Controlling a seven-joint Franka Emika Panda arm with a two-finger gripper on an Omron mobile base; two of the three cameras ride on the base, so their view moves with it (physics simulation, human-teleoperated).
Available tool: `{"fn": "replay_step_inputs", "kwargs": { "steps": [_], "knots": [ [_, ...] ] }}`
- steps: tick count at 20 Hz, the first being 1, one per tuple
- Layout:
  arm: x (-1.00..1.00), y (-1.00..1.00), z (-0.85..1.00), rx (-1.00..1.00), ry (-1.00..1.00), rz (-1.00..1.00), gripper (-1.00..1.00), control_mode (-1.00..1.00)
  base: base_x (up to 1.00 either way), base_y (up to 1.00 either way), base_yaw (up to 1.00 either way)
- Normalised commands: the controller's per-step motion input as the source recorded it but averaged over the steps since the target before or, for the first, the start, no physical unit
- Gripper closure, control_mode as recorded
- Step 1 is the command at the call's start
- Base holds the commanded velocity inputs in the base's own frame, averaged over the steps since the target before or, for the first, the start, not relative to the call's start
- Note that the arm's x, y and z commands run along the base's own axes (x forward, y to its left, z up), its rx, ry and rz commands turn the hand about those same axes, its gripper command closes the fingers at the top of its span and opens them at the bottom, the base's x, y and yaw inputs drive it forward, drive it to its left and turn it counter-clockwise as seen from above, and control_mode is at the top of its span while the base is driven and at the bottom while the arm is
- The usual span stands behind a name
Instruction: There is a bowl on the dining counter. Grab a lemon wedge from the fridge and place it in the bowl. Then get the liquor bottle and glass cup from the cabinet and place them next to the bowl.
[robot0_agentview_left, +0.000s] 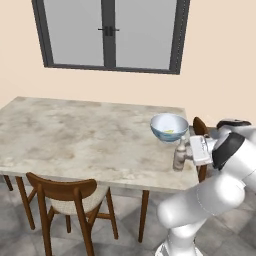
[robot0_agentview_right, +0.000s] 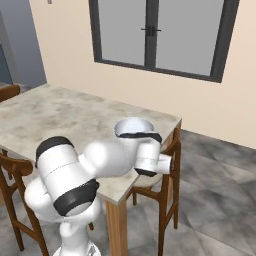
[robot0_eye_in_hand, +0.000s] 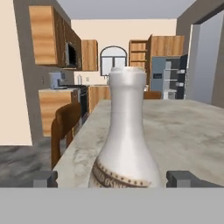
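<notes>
while jaws gape wide | gripper flanks slim glossy liquor bottle | marbled dining counter

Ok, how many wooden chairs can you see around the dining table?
3: one chair at the dining table's near side, one at the end beside the bowl, one at the far end. Others may be hidden.

Glossy bowl – marbled stone dining counter, wooden chair
</notes>
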Motion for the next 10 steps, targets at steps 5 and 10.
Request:
{"fn": "replay_step_inputs", "kwargs": {
  "steps": [5, 10],
  "knots": [
    [0.00, -0.14, 0.25, 0.00, 0.00, -0.04, -1.00, -1.00, 0.00, 0.00, 0.00],
    [0.00, -0.20, 0.30, 0.00, -0.01, -0.03, -1.00, -1.00, 0.00, 0.00, 0.00]
  ]
}}
